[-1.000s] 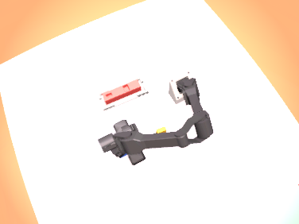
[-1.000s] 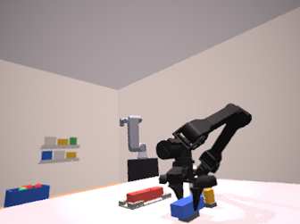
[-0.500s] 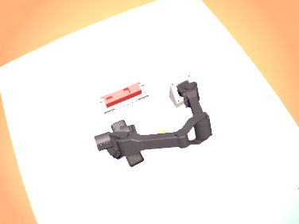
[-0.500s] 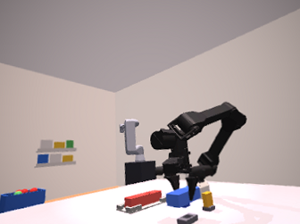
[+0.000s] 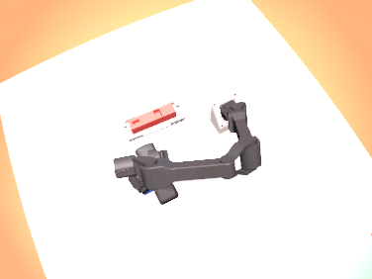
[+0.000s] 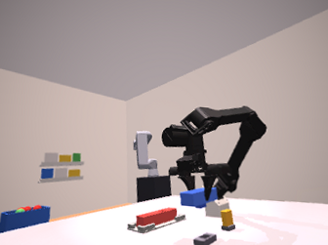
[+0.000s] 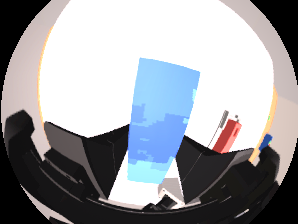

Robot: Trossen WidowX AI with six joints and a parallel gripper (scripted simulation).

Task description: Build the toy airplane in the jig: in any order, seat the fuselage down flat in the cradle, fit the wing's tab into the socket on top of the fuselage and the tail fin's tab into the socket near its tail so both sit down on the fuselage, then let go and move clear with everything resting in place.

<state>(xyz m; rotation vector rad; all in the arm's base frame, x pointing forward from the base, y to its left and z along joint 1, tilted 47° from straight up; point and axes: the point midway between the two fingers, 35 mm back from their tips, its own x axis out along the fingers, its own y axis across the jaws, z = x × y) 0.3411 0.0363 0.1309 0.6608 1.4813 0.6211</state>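
The red fuselage [image 5: 146, 119] [image 6: 156, 217] [image 7: 227, 136] lies in the pale cradle [image 5: 157, 131] [image 6: 145, 228], its two sockets facing up and empty. My gripper [image 6: 198, 192] [image 7: 155, 137] is shut on the blue wing [image 6: 194, 198] [image 7: 162, 107] and holds it raised above the table, to the right of the cradle in the exterior view. Only a sliver of the wing shows beneath the gripper in the top view. The wing's tab is not clearly visible. The yellow tail fin [image 6: 226, 218] stands upright in a small dark holder [image 6: 228, 228].
A second dark holder [image 6: 205, 240] stands empty on the table in front of the tail fin. The arm's pale base block [image 5: 219, 120] [image 6: 216, 208] is behind the fin. A blue bin [image 6: 24, 219], shelves and a grey arm on a black pedestal are in the background.
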